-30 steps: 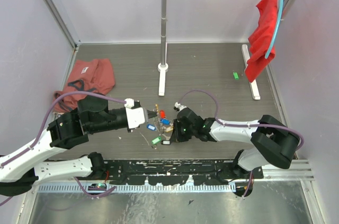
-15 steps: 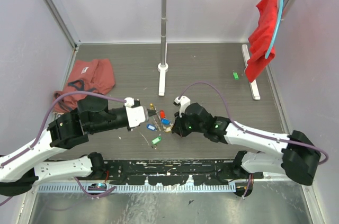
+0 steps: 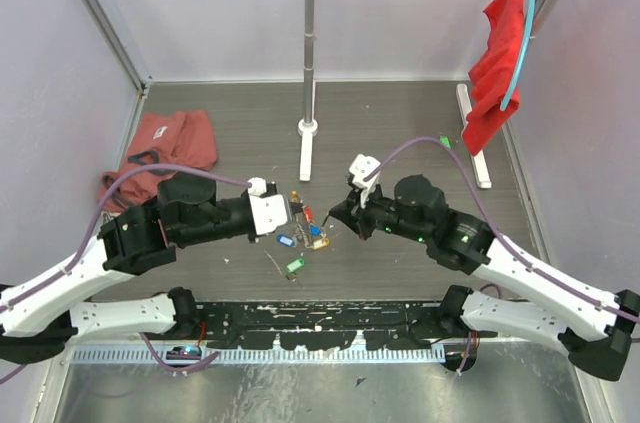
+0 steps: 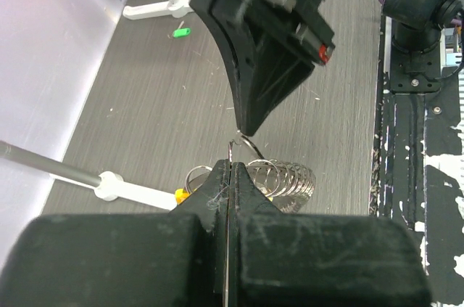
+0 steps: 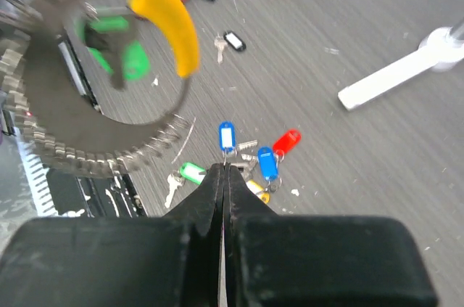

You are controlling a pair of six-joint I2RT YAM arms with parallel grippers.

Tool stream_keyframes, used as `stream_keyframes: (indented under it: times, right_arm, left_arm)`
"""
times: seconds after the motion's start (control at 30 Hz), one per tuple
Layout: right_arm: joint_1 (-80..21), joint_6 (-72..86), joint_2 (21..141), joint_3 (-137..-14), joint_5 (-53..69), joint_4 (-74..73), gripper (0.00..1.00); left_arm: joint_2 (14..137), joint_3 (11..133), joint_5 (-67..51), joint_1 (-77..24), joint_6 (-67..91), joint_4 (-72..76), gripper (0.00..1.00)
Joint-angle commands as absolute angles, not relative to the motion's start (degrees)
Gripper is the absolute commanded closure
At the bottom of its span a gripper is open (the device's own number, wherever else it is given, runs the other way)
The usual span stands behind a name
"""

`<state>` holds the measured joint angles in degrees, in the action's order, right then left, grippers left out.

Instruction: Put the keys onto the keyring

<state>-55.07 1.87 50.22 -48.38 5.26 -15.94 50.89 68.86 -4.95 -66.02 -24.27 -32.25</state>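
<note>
Arms [image 3: 210,218] reach inward, tips meeting, left fingers [image 4: 210,198] seemingly pinching keyring [image 4: 284,176].

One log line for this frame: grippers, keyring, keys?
left gripper: shut on keyring | right gripper: shut on a tagged key | other keys: loose on table

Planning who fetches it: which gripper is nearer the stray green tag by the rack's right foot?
Right. The green tag lies to the right of the right gripper and further back; the left gripper, shut on the keyring, sits yet further left.
</note>
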Motion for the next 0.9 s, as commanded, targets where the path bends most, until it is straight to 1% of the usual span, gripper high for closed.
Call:
stream_keyframes:
  times: [0.0,0.07,0.23,0.37,0.47,0.63,0.87]
  right_arm:
    - [-55.3,-4.4,47.1,-57.1,9.3,-22.5,0.99]
    - [-55.4,-5.4,45.9,-59.9,10.2,-25.5,0.99]
    - [-55.3,-7.1,42.1,-64.6,11.2,-30.3,0.99]
    - [-55.4,-7.8,39.3,-66.8,11.6,-32.6,0.99]
    - [-55.4,-8.2,38.0,-69.0,12.3,-34.4,0.99]
    - [-55.4,-8.2,37.4,-70.7,17.0,-35.3,0.99]
    - [-55.4,-8.7,41.4,-72.2,24.5,-34.7,0.99]
  left_arm:
    - [52.1,73.5,-3.9,-68.9,-26.1,-31.5,1.0]
    - [53.0,74.5,-0.9,-71.8,-27.4,-31.7,1.0]
    - [55.6,75.7,11.7,-82.4,-33.7,-31.1,1.0]
    - [55.9,73.5,21.3,-89.8,-39.6,-25.2,1.0]
    - [56.1,71.4,26.7,-93.6,-44.6,-19.5,1.0]
    - [57.9,70.7,29.5,-95.3,-47.8,-16.8,1.0]
    - [58.1,70.3,30.1,-95.3,-47.8,-14.1,1.0]
